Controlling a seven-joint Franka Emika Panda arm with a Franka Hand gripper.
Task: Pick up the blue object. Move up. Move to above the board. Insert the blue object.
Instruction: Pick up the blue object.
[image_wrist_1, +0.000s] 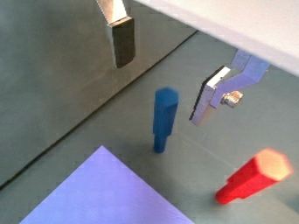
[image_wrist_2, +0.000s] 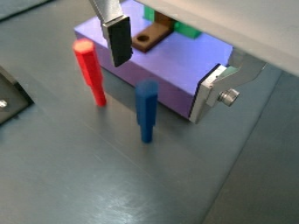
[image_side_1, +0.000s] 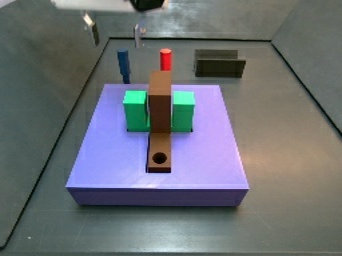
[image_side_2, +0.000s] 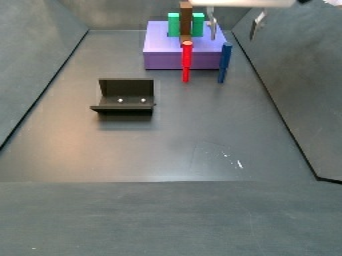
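Observation:
The blue object (image_wrist_1: 165, 118) is a slim dark-blue peg standing upright on the grey floor, beside the lavender slab; it also shows in a wrist view (image_wrist_2: 146, 111) and in both side views (image_side_1: 123, 67) (image_side_2: 225, 58). My gripper (image_wrist_1: 166, 74) (image_wrist_2: 163, 70) hangs above it, open and empty, with one finger to each side of the peg's top and not touching it. The board (image_side_1: 160, 125) is a brown plank lying on the slab between two green blocks (image_side_1: 135, 110), its round hole (image_side_1: 160, 158) near one end. It also shows in a wrist view (image_wrist_2: 149, 38).
A red peg (image_wrist_2: 89, 72) (image_side_1: 166, 60) stands close beside the blue one. The lavender slab (image_side_1: 201, 170) (image_side_2: 163, 50) carries the board. A dark olive box (image_side_1: 219, 64) sits behind the pegs. The fixture (image_side_2: 124, 97) stands on the floor, away from the slab.

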